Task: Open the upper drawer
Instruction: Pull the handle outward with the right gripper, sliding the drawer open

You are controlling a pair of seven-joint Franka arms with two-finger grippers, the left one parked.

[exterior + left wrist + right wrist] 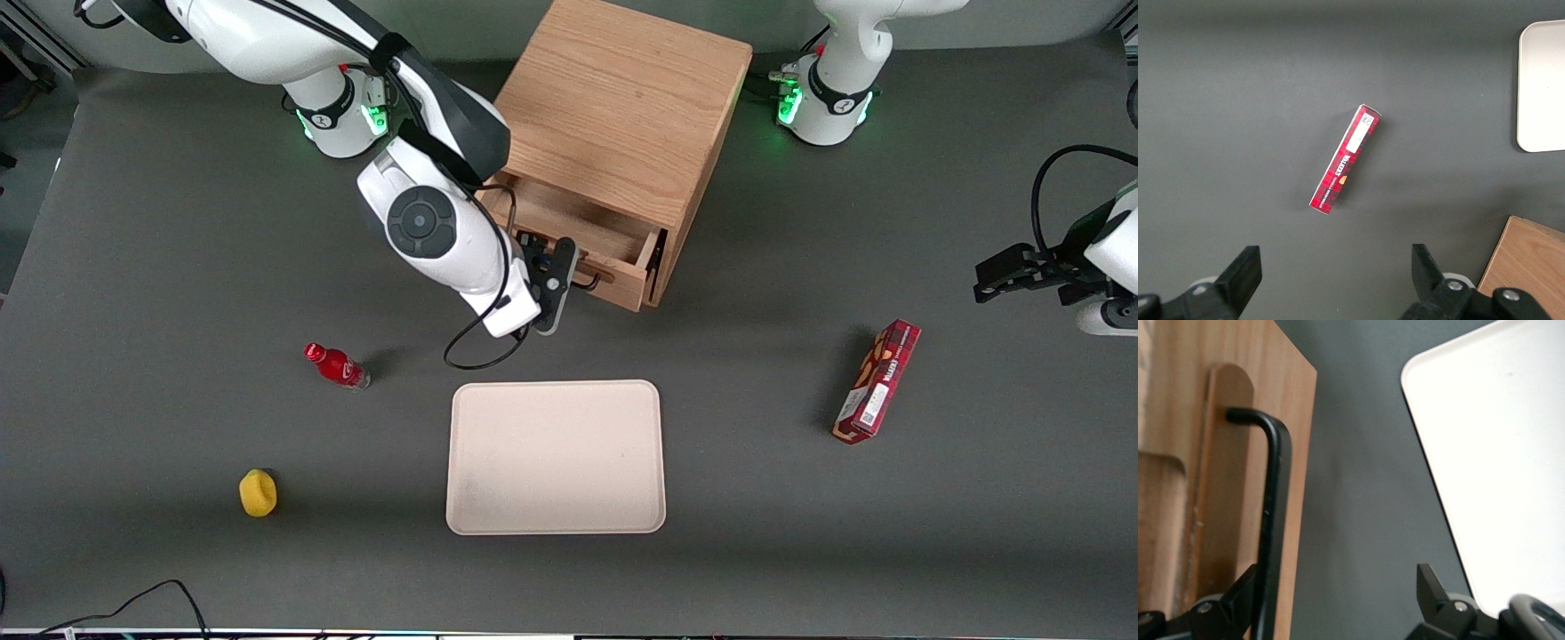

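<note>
The oak cabinet [622,116] stands at the back of the table. Its upper drawer [582,222] is pulled partly out toward the front camera, and its inside shows. In the right wrist view the drawer's front panel [1231,487] carries the black wire handle [1271,507]. My right gripper [556,284] hangs just in front of the drawer front, at handle height. The gripper [1335,600] is open. The handle bar runs just inside one finger [1238,597], and the other finger [1431,587] stands well clear over the grey table.
A cream tray [556,458] lies on the table nearer the front camera than the drawer. A red bottle [336,365] and a yellow object [258,493] lie toward the working arm's end. A red box [877,380] lies toward the parked arm's end.
</note>
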